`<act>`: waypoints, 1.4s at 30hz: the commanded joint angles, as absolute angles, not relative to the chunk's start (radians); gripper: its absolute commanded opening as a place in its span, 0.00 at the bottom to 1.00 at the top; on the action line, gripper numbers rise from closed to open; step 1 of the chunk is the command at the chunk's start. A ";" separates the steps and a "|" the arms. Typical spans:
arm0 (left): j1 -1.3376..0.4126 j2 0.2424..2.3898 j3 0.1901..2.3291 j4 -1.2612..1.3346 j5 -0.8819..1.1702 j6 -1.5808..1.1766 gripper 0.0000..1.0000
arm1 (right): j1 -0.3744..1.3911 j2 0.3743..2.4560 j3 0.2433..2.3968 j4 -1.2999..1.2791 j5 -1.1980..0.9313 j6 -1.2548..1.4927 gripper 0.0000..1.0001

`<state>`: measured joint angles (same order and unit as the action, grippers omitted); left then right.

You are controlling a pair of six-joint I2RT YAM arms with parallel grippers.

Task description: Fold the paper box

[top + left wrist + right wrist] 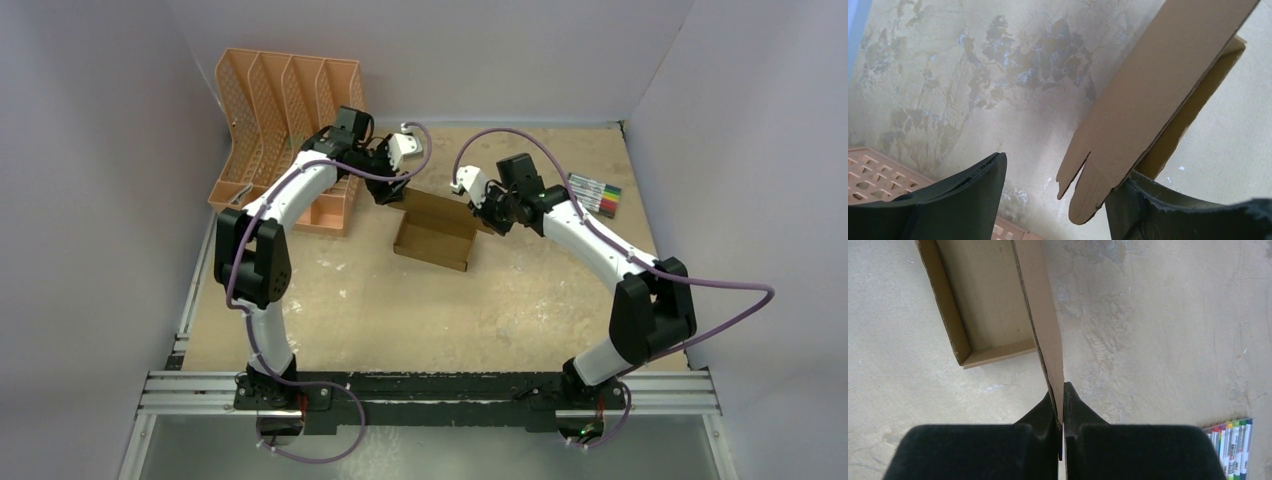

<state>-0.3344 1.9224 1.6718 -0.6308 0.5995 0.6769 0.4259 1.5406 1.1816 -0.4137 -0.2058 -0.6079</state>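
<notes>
The paper box (435, 232) is a brown cardboard tray in the middle of the table, its long flaps raised at the far side. My right gripper (1063, 395) is at its right end, shut on the edge of one upright flap (1044, 315); the open tray (983, 310) lies beyond. My left gripper (1055, 197) is at the box's far left corner. Its jaws stand wide apart, and a scalloped flap end (1098, 185) reaches between them and leans against the right finger (1158, 210). The left finger (968, 200) is apart from the cardboard.
A peach-orange slotted organizer (285, 130) stands at the back left, close behind my left arm, and its corner (878, 175) shows in the left wrist view. A pack of coloured markers (597, 195) lies at the back right (1233, 445). Walls enclose three sides.
</notes>
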 commanded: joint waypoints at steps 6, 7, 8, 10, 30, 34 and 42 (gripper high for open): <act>-0.334 1.919 1.654 -0.692 0.621 0.783 0.61 | 0.424 1.545 1.234 -0.424 -0.251 -0.637 0.00; -0.334 1.919 1.653 -0.693 0.619 0.783 0.61 | 0.423 1.546 1.233 -0.424 -0.252 -0.637 0.00; -0.333 1.921 1.652 -0.691 0.618 0.782 0.61 | 0.424 1.548 1.233 -0.424 -0.253 -0.638 0.00; -0.333 1.924 1.649 -0.689 0.611 0.779 0.59 | 0.423 1.549 1.233 -0.419 -0.253 -0.638 0.00; -0.337 1.795 1.467 -0.407 0.516 0.350 0.00 | 0.426 1.604 1.327 -0.382 -0.144 -0.394 0.00; -0.347 1.728 1.395 -0.330 0.445 0.163 0.00 | 0.434 1.593 1.329 -0.358 -0.080 -0.223 0.00; -0.400 1.618 1.306 -0.276 0.227 -0.240 0.00 | 0.494 1.597 1.358 -0.382 0.101 0.050 0.00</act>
<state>-0.3794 1.7149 1.3338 -0.3923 0.3264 0.0597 0.4725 1.6138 1.3025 -0.3687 -0.0196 -0.1581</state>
